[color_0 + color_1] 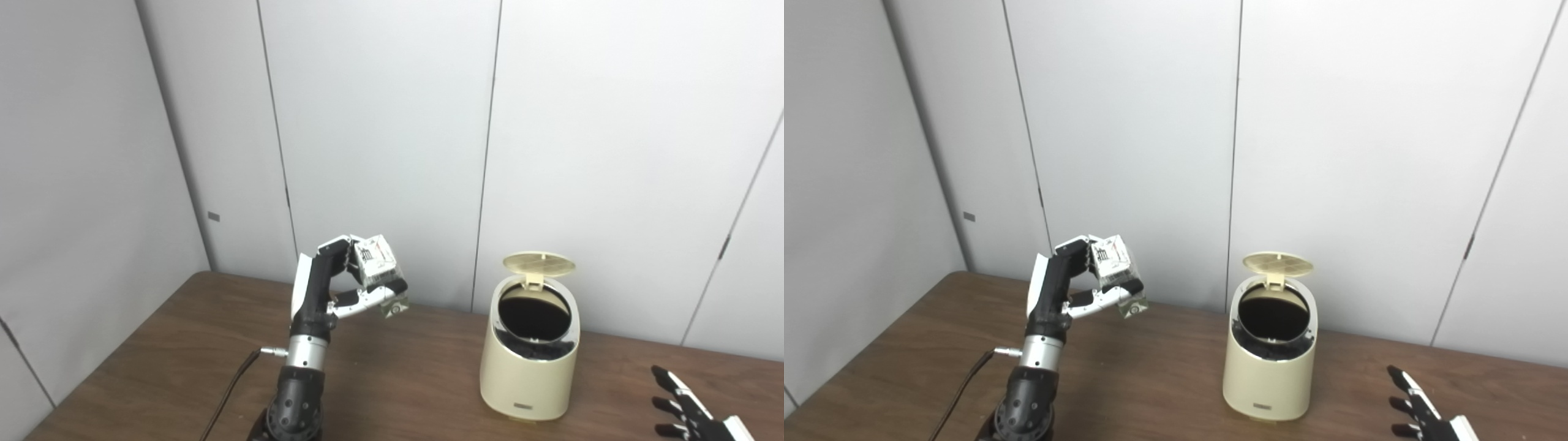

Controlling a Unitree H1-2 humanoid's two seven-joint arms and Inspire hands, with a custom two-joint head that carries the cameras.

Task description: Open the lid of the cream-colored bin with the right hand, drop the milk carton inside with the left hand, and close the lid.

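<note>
Milk carton (pixel 381 269) tilted, top down-right

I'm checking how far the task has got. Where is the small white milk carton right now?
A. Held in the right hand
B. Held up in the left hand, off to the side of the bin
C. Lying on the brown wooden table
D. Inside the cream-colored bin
B: the small white milk carton sits gripped in the raised left hand, clear of the open cream-colored bin.

left hand (pixel 343 282) raised, fingers closed; right hand (pixel 689 410) low, fingers spread.
</note>
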